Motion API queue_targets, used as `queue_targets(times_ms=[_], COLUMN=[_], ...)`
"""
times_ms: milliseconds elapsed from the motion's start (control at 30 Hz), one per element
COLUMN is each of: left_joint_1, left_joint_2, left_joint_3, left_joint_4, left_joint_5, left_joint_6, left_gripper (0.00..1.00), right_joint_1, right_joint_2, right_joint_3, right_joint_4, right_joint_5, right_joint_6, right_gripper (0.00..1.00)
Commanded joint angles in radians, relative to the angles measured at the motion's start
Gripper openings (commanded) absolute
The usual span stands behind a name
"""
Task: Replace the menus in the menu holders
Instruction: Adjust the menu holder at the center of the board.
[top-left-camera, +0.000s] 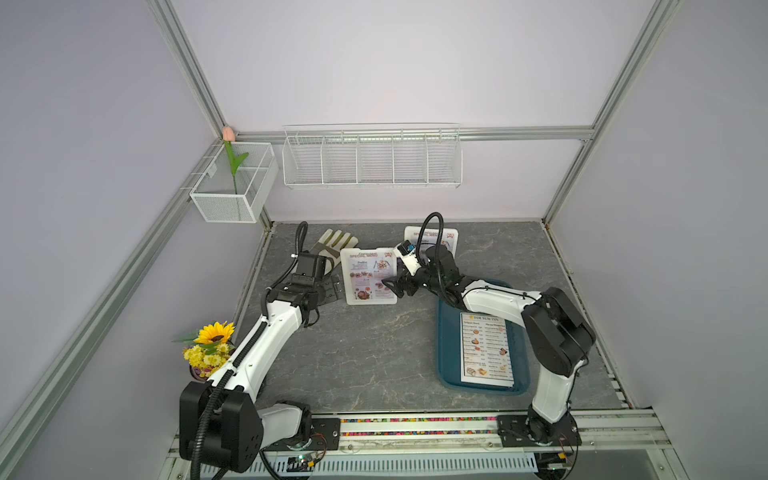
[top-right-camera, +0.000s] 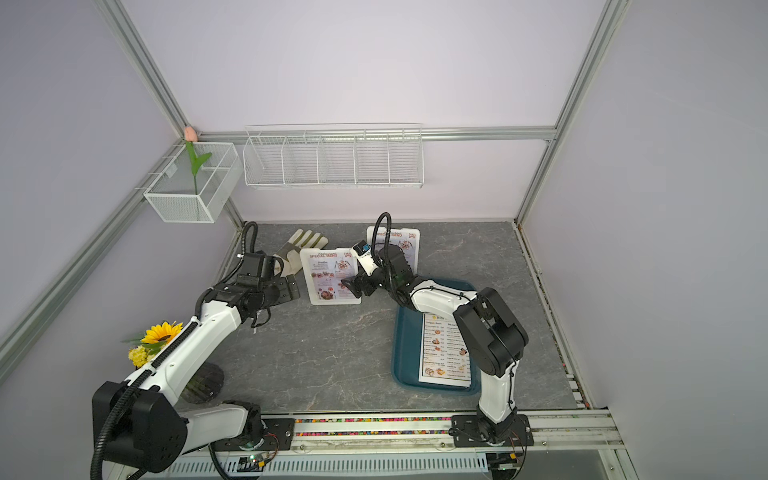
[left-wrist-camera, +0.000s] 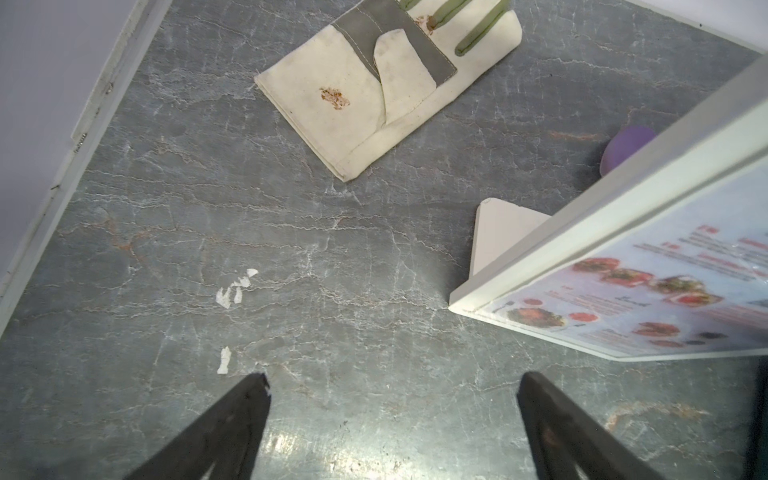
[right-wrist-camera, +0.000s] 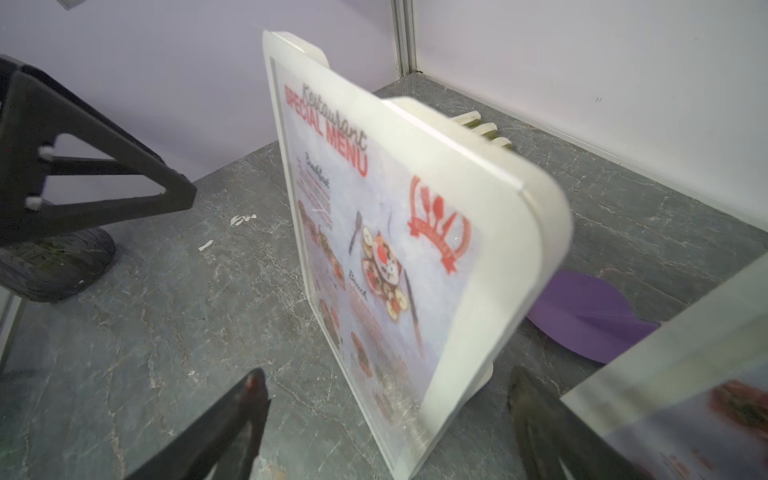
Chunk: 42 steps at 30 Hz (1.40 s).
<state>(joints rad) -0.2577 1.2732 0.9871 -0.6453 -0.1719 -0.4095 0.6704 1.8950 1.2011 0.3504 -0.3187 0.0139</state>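
the near menu holder (top-left-camera: 370, 300) is seen standing toward the back of the grey table (top-left-camera: 374, 353), tilted back on its foot, and a pink special menu (top-left-camera: 368, 274) is displayed in it. the far menu holder (top-left-camera: 409, 231) is set behind it and to the right, partly hidden by the right arm, and a second special menu (top-left-camera: 449, 237) is shown in its face. a white dim sum inn menu (top-left-camera: 486, 351) is laid flat in the teal tray (top-left-camera: 449, 353) at the right front of the table, well apart from both holders.

the right gripper (right-wrist-camera: 386, 376) is placed at the right edge of the near menu holder with its jaws spread wide. in the right wrist view the holder's lower corner is framed between the two fingers, but whether it is touched cannot be told. the left gripper (left-wrist-camera: 392, 384) is placed just beside the holder's left edge, jaws likewise wide apart. only bare table is seen between them and nothing is gripped.

a pale work glove (left-wrist-camera: 374, 91) is laid beyond the left gripper, near the back wall. a purple piece (right-wrist-camera: 590, 320) is seen on the table behind the near menu holder.
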Motion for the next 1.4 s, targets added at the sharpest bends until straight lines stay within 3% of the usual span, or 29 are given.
queue_targets(times_ms=[0, 300, 500, 767, 967, 1067, 1133, 1233, 1367], left_joint_1=[-0.005, -0.004, -0.012, -0.131, -0.169, -0.168, -0.169, -0.165, -0.141], left_joint_2=[0.031, 0.107, 0.202, 0.324, 0.307, 0.269, 0.245, 0.221, 0.213], left_joint_3=[0.050, 0.077, 0.113, 0.189, 0.200, 0.220, 0.224, 0.220, 0.235], left_joint_4=[-0.020, 0.020, 0.074, 0.121, 0.058, -0.029, -0.061, -0.072, -0.100], left_joint_5=[0.034, 0.042, 0.103, 0.133, 0.043, -0.078, -0.146, -0.188, -0.209], left_joint_6=[0.006, 0.003, 0.018, 0.034, 0.016, -0.008, -0.022, -0.037, -0.051], left_gripper=[0.96, 0.95, 0.92, 0.92, 0.92, 0.92, 0.92, 0.92, 0.92], right_joint_1=[0.016, 0.034, 0.065, 0.094, 0.094, 0.101, 0.116, 0.158, 0.196], right_joint_2=[0.018, -0.041, -0.127, -0.269, -0.406, -0.420, -0.384, -0.310, -0.193], right_joint_3=[0.034, -0.074, -0.141, -0.197, -0.097, 0.053, 0.172, 0.316, 0.503], right_joint_4=[0.071, 0.207, 0.170, 0.013, -0.317, -0.540, -0.680, -0.801, -0.942], right_joint_5=[-0.053, -0.180, -0.209, -0.110, 0.047, 0.181, 0.267, 0.379, 0.462], right_joint_6=[0.011, 0.085, 0.089, 0.043, 0.017, 0.092, 0.181, 0.263, 0.304], right_gripper=[0.93, 1.00, 0.95, 0.96, 0.96, 0.88, 0.73, 0.53, 0.38])
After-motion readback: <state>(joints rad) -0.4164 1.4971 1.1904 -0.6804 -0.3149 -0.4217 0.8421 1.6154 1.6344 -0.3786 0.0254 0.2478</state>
